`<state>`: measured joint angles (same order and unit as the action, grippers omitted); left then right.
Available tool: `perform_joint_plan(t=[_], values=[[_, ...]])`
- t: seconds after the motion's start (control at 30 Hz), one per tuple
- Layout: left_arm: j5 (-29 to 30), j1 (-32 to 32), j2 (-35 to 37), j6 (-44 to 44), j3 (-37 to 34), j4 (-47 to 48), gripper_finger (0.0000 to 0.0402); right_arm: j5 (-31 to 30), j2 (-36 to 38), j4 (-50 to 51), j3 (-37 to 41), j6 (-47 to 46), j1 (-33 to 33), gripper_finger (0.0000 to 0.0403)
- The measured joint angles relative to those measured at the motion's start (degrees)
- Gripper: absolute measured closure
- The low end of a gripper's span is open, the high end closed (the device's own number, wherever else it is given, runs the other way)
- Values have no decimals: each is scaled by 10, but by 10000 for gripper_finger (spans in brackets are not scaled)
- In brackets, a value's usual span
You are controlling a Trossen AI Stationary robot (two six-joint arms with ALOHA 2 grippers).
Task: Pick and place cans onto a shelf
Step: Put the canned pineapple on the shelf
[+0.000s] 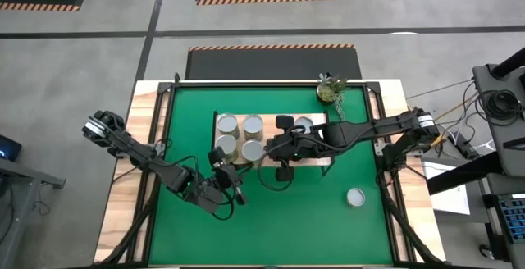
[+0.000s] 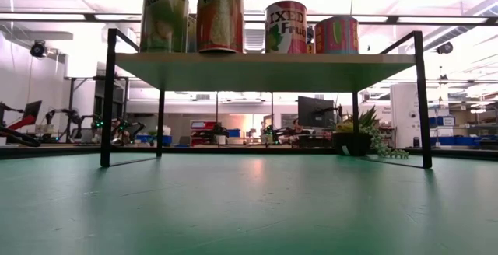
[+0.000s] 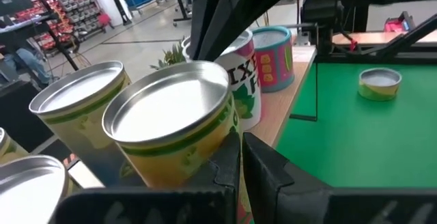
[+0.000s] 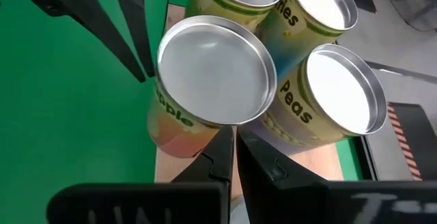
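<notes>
On the worktop (image 1: 180,220) we see the shelf (image 1: 316,161) carrying most cans (image 1: 227,125); one can (image 1: 355,197) lies right of it. Both pincers, left (image 1: 239,189) and right (image 1: 261,156), sit pressed together, empty, seemingly touching cans, so any sweep could topple them.

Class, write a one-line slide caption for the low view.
Four labelled cans stand in a row on the shelf above the green mat.

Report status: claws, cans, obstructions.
Left claw shut, empty, at shelf front. Right claw shut, empty, over shelf. One can loose on mat. Nothing blocking it.
</notes>
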<state>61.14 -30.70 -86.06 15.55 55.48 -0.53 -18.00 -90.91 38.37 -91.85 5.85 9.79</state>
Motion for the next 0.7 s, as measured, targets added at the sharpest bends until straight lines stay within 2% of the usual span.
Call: perform_joint_plan(t=[0.2, 0.33, 0.7], values=[[-1, -7, 0, 3, 0, 16, 401, -2, 0, 5, 0, 8, 7, 394], [-2, -20, 3, 1, 0, 18, 401, -26, 6, 0, 1, 16, 7, 394], [-2, -16, 3, 1, 0, 20, 401, -30, -9, -99, 1, 79, -1, 394]])
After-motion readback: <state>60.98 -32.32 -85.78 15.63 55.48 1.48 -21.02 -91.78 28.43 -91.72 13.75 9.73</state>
